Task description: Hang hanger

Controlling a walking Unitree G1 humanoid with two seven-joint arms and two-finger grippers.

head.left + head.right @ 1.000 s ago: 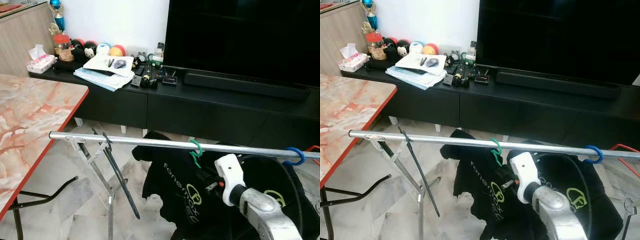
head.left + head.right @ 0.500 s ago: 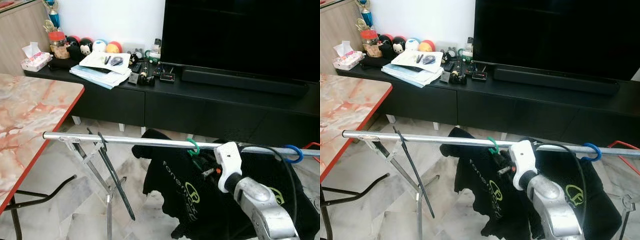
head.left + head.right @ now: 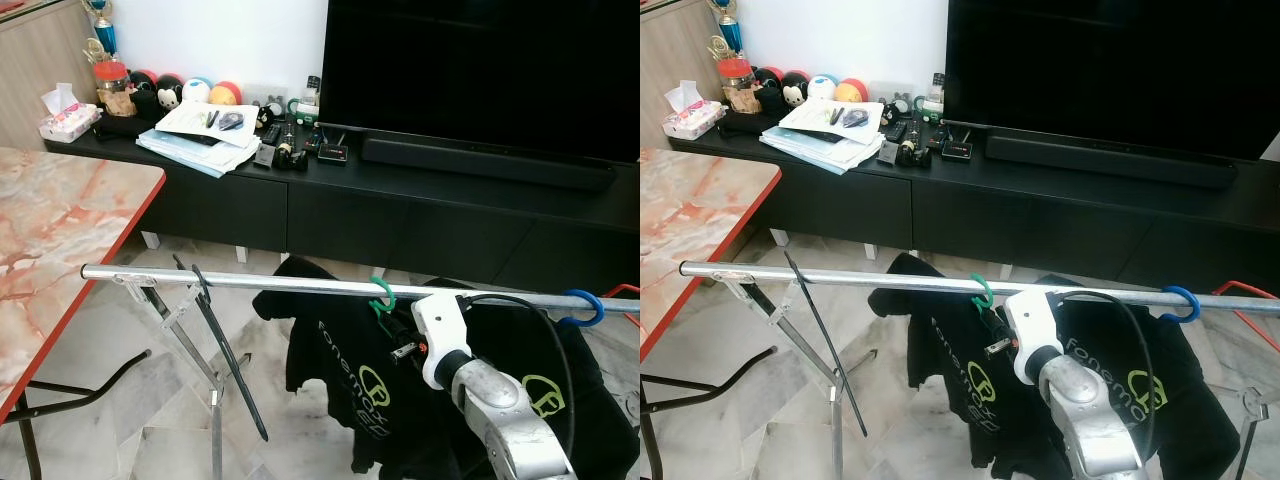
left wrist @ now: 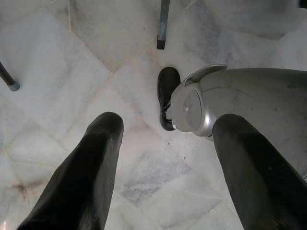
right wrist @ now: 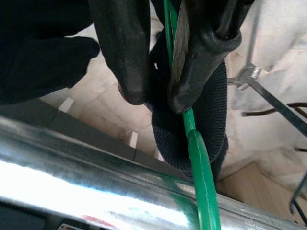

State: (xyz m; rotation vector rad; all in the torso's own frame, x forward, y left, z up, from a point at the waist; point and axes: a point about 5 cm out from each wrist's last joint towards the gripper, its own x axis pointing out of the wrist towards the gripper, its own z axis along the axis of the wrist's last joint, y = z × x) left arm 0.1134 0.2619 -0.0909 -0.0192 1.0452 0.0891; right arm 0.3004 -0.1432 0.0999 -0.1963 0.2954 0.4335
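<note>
The right arm (image 3: 500, 410) reaches up and forward from the lower right, silver forearm angled toward the rail, white wrist housing just below the metal rail (image 3: 250, 284). A black cable loops over the wrist. In the head views the right claw (image 5: 156, 98) is tucked behind that white housing and hard to make out, but the wrist view settles it: two thick black fingers (image 5: 122, 52) pinched nearly together on the thin green neck of the green hanger (image 3: 381, 296), just beneath its hook.

The hook curls over the rail, smooth plastic against polished, shiny steel tube. From the hanger droops a black T-shirt (image 3: 340, 370) with green and white lettering, soft and crumpled, its lower edge cut off by the frame. The dark ribbed collar shows right behind the fingers in the wrist view.

Further along the rail to the right, a blue hanger (image 3: 583, 308) hooks on too, carrying another black garment (image 3: 1150, 400). The rail's folding legs (image 3: 200, 340) cross at the left end over a pale marble floor (image 3: 110, 400).

The left claw (image 4: 163, 158) hangs low, pointing down at the floor tiles, fingers spread wide with nothing between them; a rounded silver piece of the robot sits beyond it. A marble-patterned desk (image 3: 50, 230) with a red edge juts in at left, partly cut off.
</note>
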